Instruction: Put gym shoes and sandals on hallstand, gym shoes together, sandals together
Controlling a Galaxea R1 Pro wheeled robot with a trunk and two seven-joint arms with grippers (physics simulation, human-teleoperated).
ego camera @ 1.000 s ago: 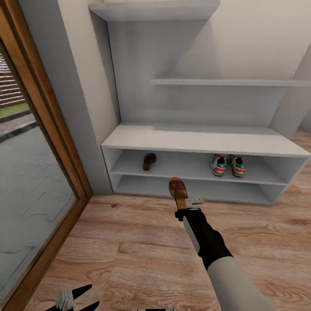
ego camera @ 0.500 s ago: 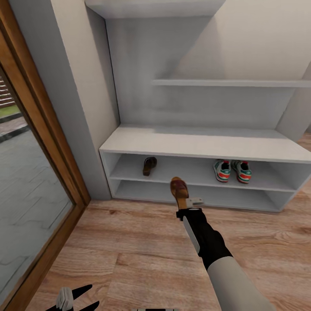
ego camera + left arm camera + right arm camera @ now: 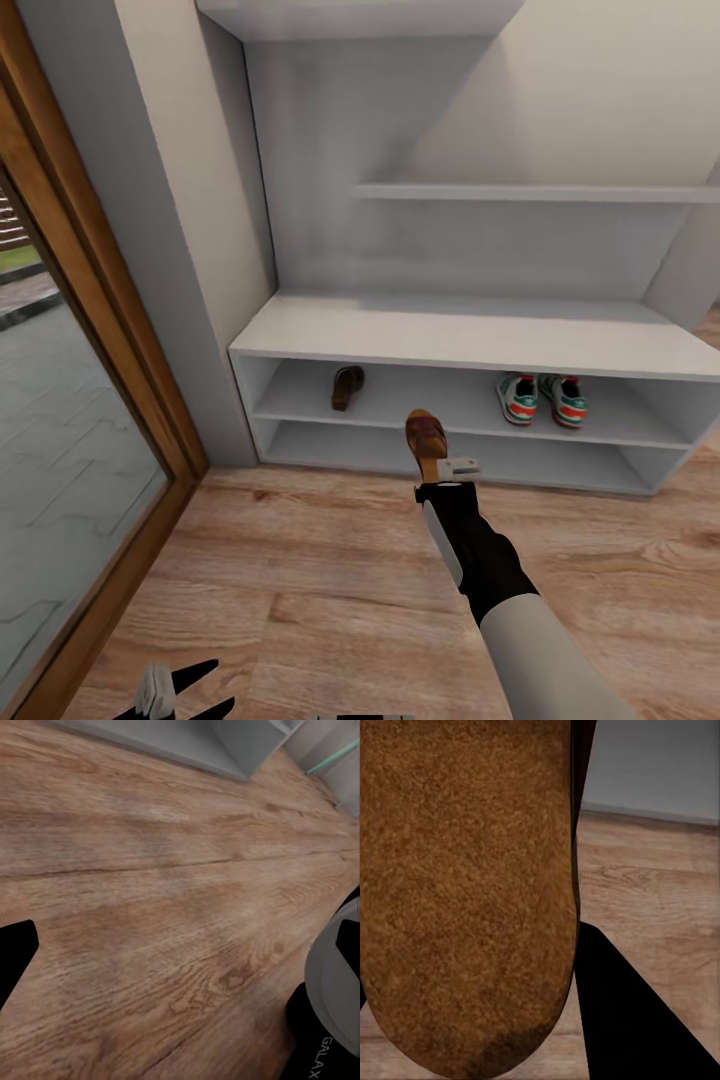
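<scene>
1. Head view: the light-grey hallstand (image 3: 470,335), with a wide bench top, two low open shelves beneath and two staggered shelves above, stands against the wall beside a wood-framed glass door (image 3: 70,420). On its upper low shelf, one flat brown leather sandal (image 3: 347,386) lies toward the left end. The pair of white lace-up gym shoes with green stripes and red-orange accents (image 3: 541,398) sits side by side toward the right end, well apart from that sandal. The right gripper (image 3: 447,466), on a black-and-grey arm reaching forward, pinches the heel end of the second brown sandal (image 3: 426,437). This second sandal is held off the light brown wood-plank corridor floor (image 3: 330,580), in front of the shelves' edge, between the shelved sandal and the gym shoes. The left gripper (image 3: 185,692) hangs low at the lower picture edge, its dark fingers spread with nothing between them.

2. Left wrist view: corridor floor planks with grain and knots, a corner of the grey hallstand base, and a grey-and-black robot part printed with "GALAX" (image 3: 330,1061), the word cut by the picture edge.

3. Right wrist view: the tan, grainy surface of the held sandal lies right against the gripper, with a dark finger (image 3: 622,1020) beside it.
</scene>
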